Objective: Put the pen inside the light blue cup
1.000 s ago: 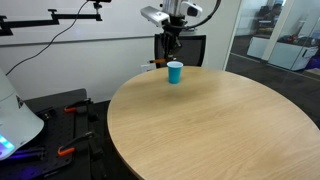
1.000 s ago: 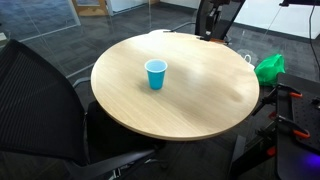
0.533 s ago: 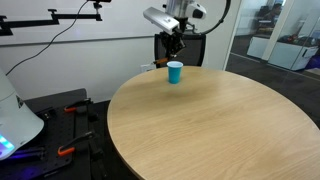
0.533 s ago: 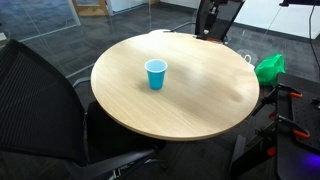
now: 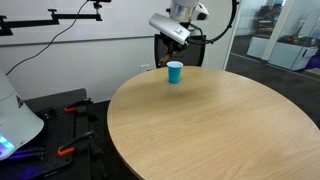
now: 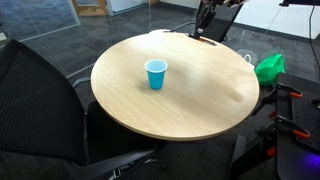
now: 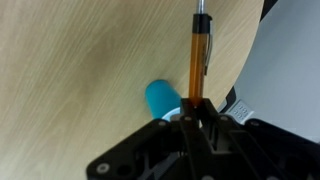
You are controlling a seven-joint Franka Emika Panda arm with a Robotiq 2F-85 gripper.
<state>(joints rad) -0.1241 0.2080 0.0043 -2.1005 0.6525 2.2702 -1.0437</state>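
Observation:
In the wrist view my gripper (image 7: 197,105) is shut on the pen (image 7: 197,60), a thin orange-brown stick with a silver tip that points away from the jaws. The light blue cup (image 7: 163,100) lies just left of the fingers, on the round wooden table (image 7: 80,70). In both exterior views the cup stands upright on the table (image 5: 175,72) (image 6: 155,73). My gripper hangs high above the table (image 5: 172,38) (image 6: 207,15), clear of the cup. The pen is small but can be made out there.
A black office chair (image 6: 40,95) stands at the table's near edge. A green object (image 6: 268,68) sits beside the table, with stands and cables on the floor. A dark chair (image 5: 193,50) stands behind the cup. A white device (image 5: 15,120) is at the left.
My gripper has moved sideways with the pen, still high above the table. The cup has not moved.

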